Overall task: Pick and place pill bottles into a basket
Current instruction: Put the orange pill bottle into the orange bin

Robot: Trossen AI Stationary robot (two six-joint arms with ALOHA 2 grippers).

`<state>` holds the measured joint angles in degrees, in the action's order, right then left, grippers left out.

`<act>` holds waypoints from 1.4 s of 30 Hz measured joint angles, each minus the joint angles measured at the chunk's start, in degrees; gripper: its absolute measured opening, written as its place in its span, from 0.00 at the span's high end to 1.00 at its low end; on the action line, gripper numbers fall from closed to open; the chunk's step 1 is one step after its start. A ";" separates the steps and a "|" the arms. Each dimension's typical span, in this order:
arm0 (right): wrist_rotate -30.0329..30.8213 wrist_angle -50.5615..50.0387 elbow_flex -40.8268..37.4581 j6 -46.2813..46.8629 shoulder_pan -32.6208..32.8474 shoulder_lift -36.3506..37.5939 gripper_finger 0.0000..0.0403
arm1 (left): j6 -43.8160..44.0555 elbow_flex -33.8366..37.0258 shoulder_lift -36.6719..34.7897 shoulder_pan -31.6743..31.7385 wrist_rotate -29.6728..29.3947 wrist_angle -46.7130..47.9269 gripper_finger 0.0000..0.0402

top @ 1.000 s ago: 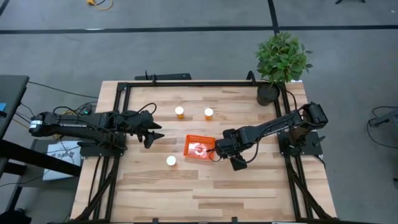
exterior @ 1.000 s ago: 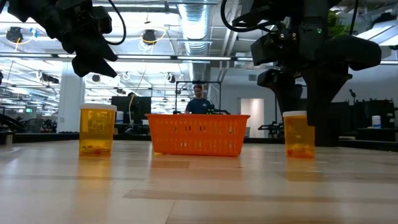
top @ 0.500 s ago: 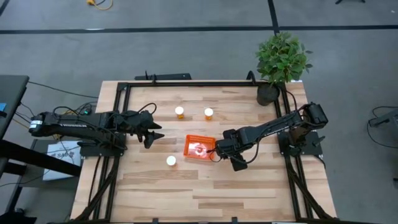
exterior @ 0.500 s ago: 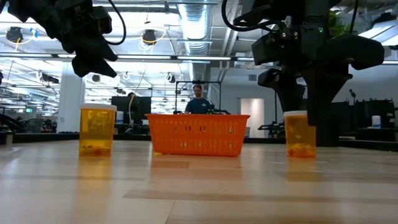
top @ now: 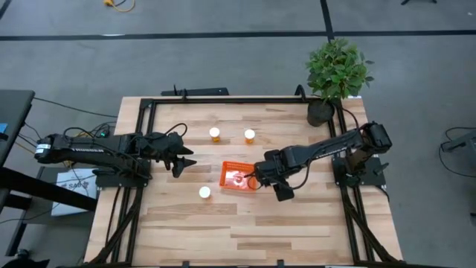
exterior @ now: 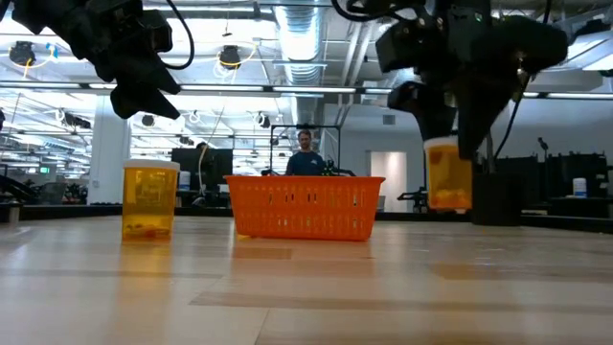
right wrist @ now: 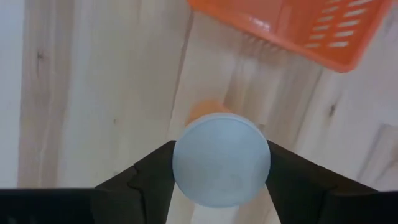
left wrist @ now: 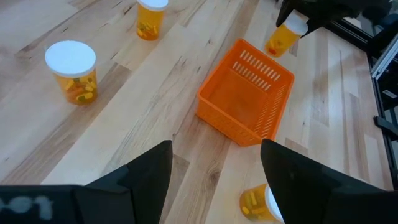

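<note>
My right gripper (top: 256,180) is shut on one pill bottle (exterior: 448,173), orange with a white cap, just off the right end of the orange basket (top: 238,176). Three other bottles stand on the table. Two are behind the basket (top: 214,135) (top: 250,135) and one is in front of it on the left (top: 204,192). My left gripper (top: 184,159) is open and empty, above the table to the basket's left. In the left wrist view the basket (left wrist: 245,99) looks empty. My right gripper pinches the bottle between its two fingers (right wrist: 146,177) at the white cap (right wrist: 186,162), on opposite sides of it. The fingers come from above, pointing down. The bottle hangs below them, about upright, with its base (exterior: 448,203) lifted clear of the table.
A potted plant (top: 338,74) stands at the table's far right corner. A dark frame (top: 223,100) runs along the table's edges. A person (exterior: 305,153) shows far behind the table in the low view. Bare wood lies toward the near edge (top: 245,231).
My right gripper has risen with the bottle and shifted a little toward the basket. The bottle stood on the table a second ago and now hangs clear of it. My left gripper has kept still.
</note>
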<state>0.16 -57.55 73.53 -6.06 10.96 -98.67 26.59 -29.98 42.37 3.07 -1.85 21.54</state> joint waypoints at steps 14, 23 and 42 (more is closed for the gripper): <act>1.44 -9.61 11.28 -4.40 -2.49 0.00 0.46 | 0.11 0.00 0.00 0.01 0.01 0.00 0.41; 1.44 -9.72 16.17 -6.47 -4.14 0.00 0.51 | 0.11 0.00 0.00 0.00 0.03 0.00 0.41; 1.18 -15.50 35.51 -15.15 -6.49 -17.00 0.47 | 0.05 0.00 0.00 0.01 1.06 0.29 0.41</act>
<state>1.34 -73.06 109.03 -21.21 4.47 -115.68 26.64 -29.98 42.37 3.08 -0.78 21.83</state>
